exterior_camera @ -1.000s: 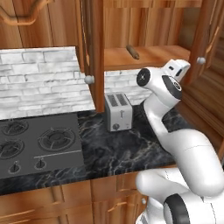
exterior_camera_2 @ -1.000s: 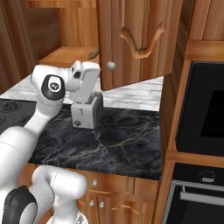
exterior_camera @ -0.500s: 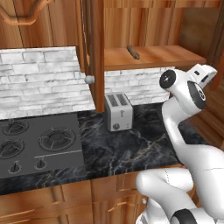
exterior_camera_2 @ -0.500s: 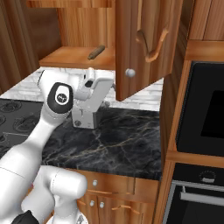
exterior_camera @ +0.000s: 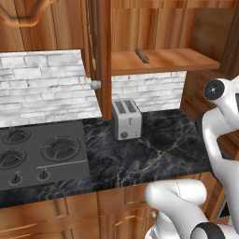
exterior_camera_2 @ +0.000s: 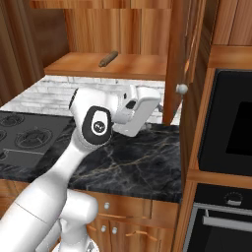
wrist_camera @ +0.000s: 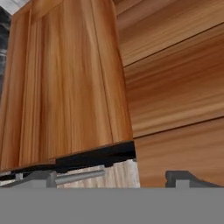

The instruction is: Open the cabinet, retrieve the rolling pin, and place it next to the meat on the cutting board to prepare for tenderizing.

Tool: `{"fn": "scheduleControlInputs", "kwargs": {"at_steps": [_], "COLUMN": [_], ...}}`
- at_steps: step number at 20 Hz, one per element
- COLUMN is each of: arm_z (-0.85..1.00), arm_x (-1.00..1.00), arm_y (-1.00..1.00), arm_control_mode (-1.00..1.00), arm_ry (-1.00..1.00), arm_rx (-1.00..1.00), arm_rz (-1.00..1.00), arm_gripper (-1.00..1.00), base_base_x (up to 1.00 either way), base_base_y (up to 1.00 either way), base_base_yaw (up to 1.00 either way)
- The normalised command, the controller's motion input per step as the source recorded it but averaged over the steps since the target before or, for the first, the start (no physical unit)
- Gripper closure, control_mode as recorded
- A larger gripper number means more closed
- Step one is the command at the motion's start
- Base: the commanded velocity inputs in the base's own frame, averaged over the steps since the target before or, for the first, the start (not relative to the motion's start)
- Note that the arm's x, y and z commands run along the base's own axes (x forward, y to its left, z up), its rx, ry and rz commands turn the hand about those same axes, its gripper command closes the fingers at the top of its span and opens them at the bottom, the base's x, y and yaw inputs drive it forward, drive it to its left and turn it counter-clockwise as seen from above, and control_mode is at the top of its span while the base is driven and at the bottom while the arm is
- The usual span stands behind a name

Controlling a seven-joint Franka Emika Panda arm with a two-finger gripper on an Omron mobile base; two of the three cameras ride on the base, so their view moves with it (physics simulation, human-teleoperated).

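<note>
Cabinet open, rolling pin on the shelf inside.

The cabinet (exterior_camera: 100, 56) stands with both doors swung out, and the rolling pin (exterior_camera: 142, 55) lies on its lower shelf (exterior_camera_2: 123, 66), toward 12 o'clock above the toaster (exterior_camera: 126, 119) on the dark marble table (exterior_camera: 154, 154). The end effector (exterior_camera_2: 147, 106) is near the right door with its silver knob (exterior_camera_2: 182, 89), its fingers wide apart and holding nothing.
</note>
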Motion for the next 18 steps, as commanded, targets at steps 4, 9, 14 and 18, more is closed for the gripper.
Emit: {"fn": "scheduleControlInputs", "kwargs": {"at_steps": [4, 9, 14, 18], "arm_z": [0.00, 0.00, -0.01, 0.00], "arm_x": [0.00, -0.10, -0.32, -0.26], "arm_y": [-0.74, -0.12, 0.72, 0.69], "arm_control_mode": [-1.00, -1.00, -1.00, -1.00], "arm_ry": [-0.03, -0.05, -0.14, -0.20], "arm_rx": [0.00, 0.00, -0.02, 0.00], "arm_rz": [0.00, 0.01, 0.07, 0.05], "arm_gripper": [-1.00, -1.00, -1.00, -1.00], "base_base_x": [0.00, 0.00, 0.00, 0.00], "base_base_y": [0.00, 0.00, 0.00, 0.00], "base_base_yaw": [0.00, 0.00, 0.00, 0.00]}}
